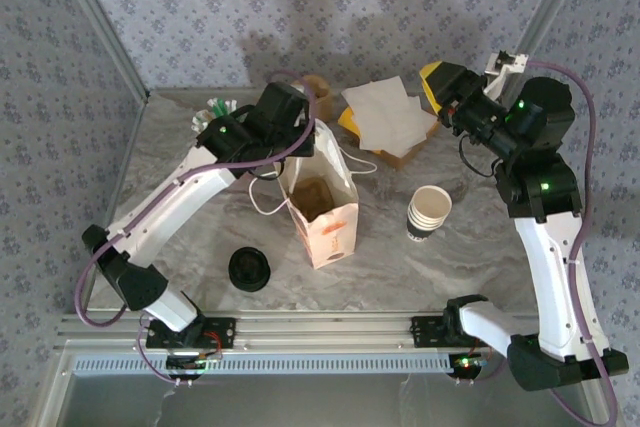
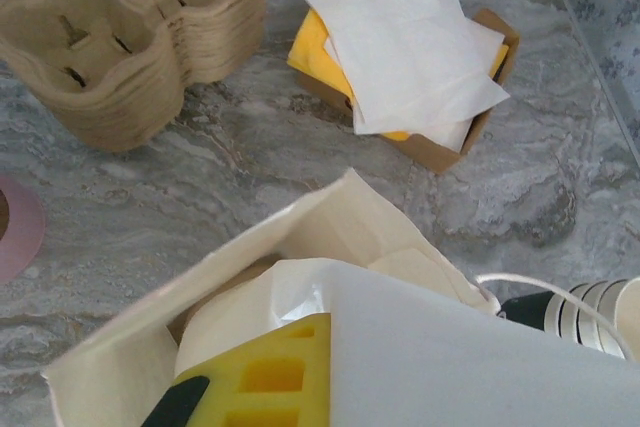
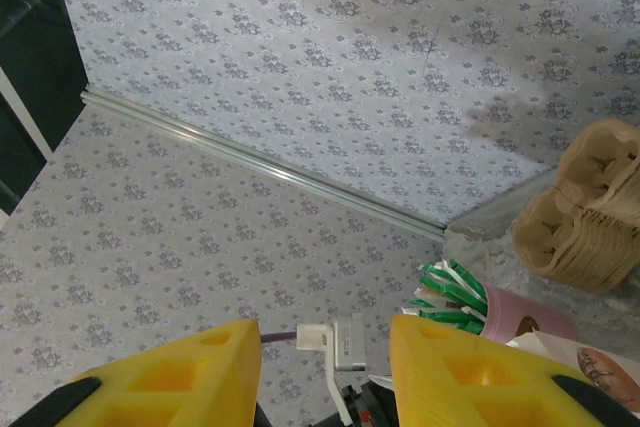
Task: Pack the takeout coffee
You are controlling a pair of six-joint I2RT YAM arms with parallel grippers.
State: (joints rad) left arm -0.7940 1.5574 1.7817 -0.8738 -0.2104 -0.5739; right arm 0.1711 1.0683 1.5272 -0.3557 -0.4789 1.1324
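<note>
**Mia:** From above, why did the left arm (image 1: 195, 185) reach over to the bag (image 1: 335, 232)?

**Tom:** I think it held the top edge so the bag stood up on the desk (image 1: 480, 267) with its mouth wide open.

**Mia:** Where was the coffee?

**Tom:** I could not tell. A brown patch (image 1: 315, 195) sat low inside the bag. It might have been the coffee, but I saw no lid on it. The cups (image 1: 429, 209) just beside the bag had no lid. The lids (image 1: 248, 269) lay alone on the other side.

**Mia:** And the right fingers (image 1: 433, 79)?

**Tom:** Up by the napkins (image 1: 385, 112), well away from the bag. Maybe that left room over the bag.

**Mia:** What did the left wrist see?

**Tom:** The left fingers (image 2: 270, 377) were together and pinched the bag's white wall, it looked like. That wall hid one finger. Past the bag were the trays (image 2: 120, 37) and the napkins.

**Mia:** And the right wrist?

**Tom:** The two yellow fingers were apart with nothing between them. They pointed at the wall (image 3: 300, 67). The straws (image 3: 450, 292) and the trays were low on the right. I guess that hand was free for the next thing to pick up.
</note>
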